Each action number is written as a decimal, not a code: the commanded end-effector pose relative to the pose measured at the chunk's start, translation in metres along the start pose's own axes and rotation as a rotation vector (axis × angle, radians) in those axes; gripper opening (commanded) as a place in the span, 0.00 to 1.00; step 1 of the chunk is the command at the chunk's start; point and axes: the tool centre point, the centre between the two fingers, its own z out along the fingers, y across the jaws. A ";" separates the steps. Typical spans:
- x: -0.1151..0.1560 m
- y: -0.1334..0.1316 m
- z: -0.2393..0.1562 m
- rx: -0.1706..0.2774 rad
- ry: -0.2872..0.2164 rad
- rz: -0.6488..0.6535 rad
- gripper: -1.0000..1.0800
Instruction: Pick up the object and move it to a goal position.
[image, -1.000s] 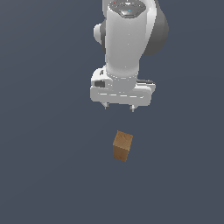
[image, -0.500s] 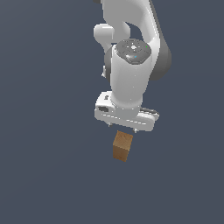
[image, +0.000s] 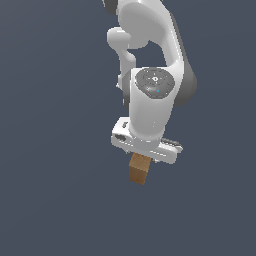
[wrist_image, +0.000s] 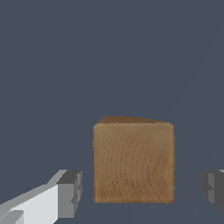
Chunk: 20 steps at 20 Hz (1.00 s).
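While we sit low over the cube, the wrist view shows the jaws spread wide, one finger pad on each side of it, clear gaps both sides, gripping nothing. In the exterior view the gripper is at centre frame, just below the middle, and the cube pokes out directly beneath it, resting on the dark worktop. We judge this as the end of the descent, just before the grasp. Next we likely need a touch more drop if the pads aren't at mid-height, then close squarely on the side faces and lift. No goal marker is visible in either view.
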 end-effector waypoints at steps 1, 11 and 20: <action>0.002 -0.001 0.002 0.000 0.001 0.007 0.96; 0.001 -0.001 0.026 0.000 0.000 0.006 0.96; 0.001 -0.001 0.054 0.000 0.001 0.007 0.96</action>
